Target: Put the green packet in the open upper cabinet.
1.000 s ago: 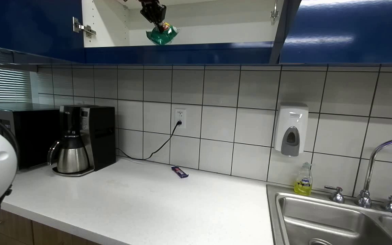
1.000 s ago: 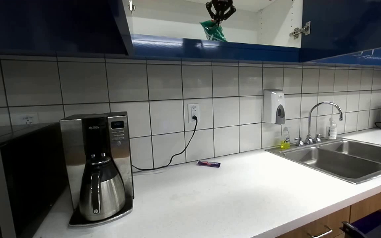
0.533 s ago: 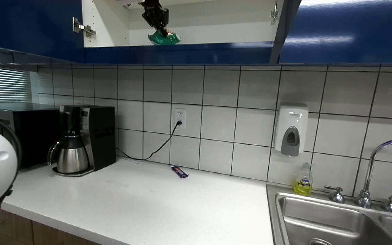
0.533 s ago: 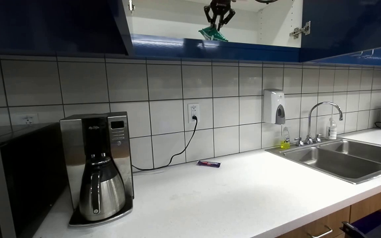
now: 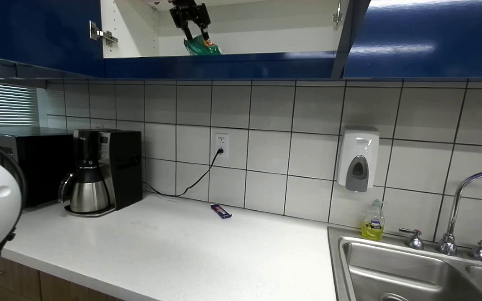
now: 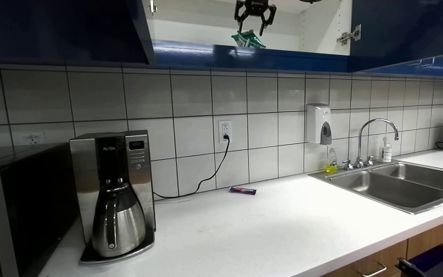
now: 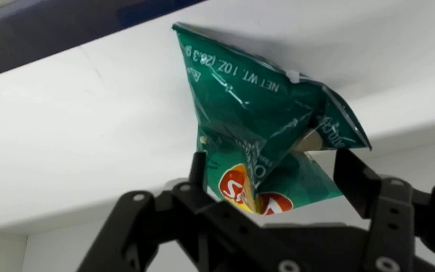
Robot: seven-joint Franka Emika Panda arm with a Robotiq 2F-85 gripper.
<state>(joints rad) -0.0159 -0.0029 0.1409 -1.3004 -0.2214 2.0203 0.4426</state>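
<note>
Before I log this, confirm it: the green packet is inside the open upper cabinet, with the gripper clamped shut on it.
Wrong about the gripper: the wrist view shows it open, its fingers standing apart. The green packet is indeed inside the open upper cabinet.

Cabinet (image 5: 266,31) front open, packet (image 7: 240,102) beneath hand (image 6: 250,33)

You have 1 green packet (image 7: 240,102), crinkled, a deep crease splitting its red-and-yellow logo, set inside 1 open upper cabinet (image 5: 266,31), white interior, glossy dark blue front edge, which hides the packet's lower part from you in both exterior views.
</note>
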